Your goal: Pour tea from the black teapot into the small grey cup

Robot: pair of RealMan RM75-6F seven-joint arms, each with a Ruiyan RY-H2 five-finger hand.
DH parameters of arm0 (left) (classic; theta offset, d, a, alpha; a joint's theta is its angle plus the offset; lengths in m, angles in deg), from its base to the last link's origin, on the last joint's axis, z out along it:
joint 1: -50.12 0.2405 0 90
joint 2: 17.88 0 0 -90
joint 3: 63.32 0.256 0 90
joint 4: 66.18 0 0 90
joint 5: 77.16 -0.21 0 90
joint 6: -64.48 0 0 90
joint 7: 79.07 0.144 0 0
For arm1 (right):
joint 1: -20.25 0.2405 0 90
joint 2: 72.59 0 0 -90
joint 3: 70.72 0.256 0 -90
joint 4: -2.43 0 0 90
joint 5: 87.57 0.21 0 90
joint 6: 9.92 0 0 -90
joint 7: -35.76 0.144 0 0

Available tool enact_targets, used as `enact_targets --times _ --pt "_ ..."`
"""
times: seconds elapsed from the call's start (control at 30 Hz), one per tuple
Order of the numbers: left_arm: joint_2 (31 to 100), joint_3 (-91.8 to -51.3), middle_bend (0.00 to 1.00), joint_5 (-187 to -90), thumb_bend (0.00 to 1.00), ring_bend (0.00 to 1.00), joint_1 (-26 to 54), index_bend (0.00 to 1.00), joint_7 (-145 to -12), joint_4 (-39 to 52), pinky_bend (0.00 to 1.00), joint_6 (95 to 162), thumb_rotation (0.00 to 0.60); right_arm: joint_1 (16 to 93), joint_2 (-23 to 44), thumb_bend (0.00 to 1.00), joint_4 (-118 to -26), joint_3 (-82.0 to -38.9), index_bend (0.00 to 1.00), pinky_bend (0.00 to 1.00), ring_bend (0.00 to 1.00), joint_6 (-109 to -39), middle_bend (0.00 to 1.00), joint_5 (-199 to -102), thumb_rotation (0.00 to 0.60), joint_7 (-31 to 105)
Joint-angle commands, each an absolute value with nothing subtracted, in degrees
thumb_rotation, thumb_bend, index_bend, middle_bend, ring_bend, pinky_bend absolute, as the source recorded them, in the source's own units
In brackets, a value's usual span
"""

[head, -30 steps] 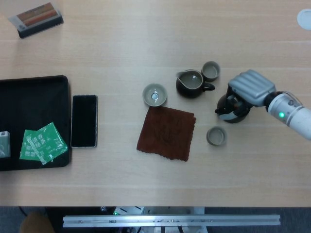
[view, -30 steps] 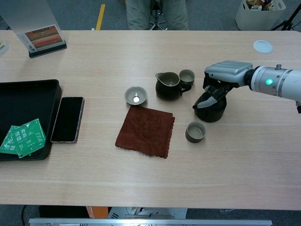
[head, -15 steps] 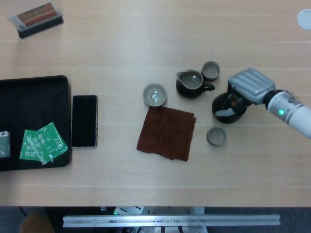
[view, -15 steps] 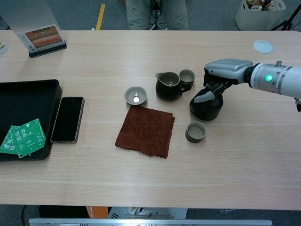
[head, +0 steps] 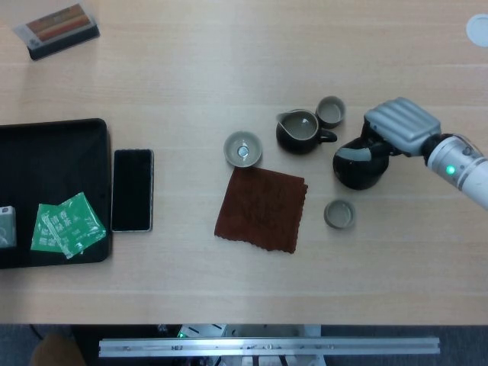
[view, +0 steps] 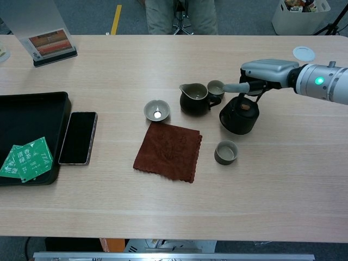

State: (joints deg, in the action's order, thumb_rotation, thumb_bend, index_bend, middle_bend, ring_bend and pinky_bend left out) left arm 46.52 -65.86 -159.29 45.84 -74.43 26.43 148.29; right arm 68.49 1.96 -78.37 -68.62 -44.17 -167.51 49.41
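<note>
While its right hand (view: 265,76) grasps the black teapot (view: 239,116), bare table (view: 304,163) flanks the small grey cup (view: 226,152).

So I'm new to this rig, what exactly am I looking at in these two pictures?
Both cameras sit on the robot. The head view looks straight down at the table; the chest view looks across it. The grey shape coming in from the right is the robot's right hand; the left hand is out of view. The right hand is over the black teapot and grips it. Nearby stands the small grey cup. Also there: a dark pitcher, a brown cloth, a phone and a black tray.
</note>
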Motion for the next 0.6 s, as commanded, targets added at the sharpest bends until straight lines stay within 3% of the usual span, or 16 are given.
enact_targets --times 0.03,0.2,0.37,0.6 --pt "46.5 -65.9 0.29 -159.4 0.39 0.23 45.9 0.27 -74.5 26.5 0.22 148.3 0.6 68.4 1.2 0.2 -79.2 -68.1 1.0 0.4 0.91 -44.9 1.0 -167.2 0.015 48.9" --pt "46.4 -65.8 0.29 -159.5 0.39 0.23 46.0 0.27 -74.6 26.6 0.21 148.5 0.6 68.4 0.0 0.44 -80.5 -67.2 1.0 0.4 0.9 -46.1 0.99 -166.8 0.061 47.9" --pt "46.3 -65.7 0.29 -159.5 0.39 0.23 46.0 0.27 -74.8 26.6 0.21 148.5 0.6 68.3 -0.6 0.49 -81.2 -66.8 1.0 0.4 0.9 -46.7 0.98 -166.0 0.079 46.6" --pt "46.2 -65.7 0.29 -159.7 0.39 0.23 46.0 0.27 -75.0 26.6 0.22 148.5 0.6 68.5 -1.3 0.51 -82.0 -66.2 1.0 0.4 0.88 -47.0 0.95 -165.6 0.164 45.6"
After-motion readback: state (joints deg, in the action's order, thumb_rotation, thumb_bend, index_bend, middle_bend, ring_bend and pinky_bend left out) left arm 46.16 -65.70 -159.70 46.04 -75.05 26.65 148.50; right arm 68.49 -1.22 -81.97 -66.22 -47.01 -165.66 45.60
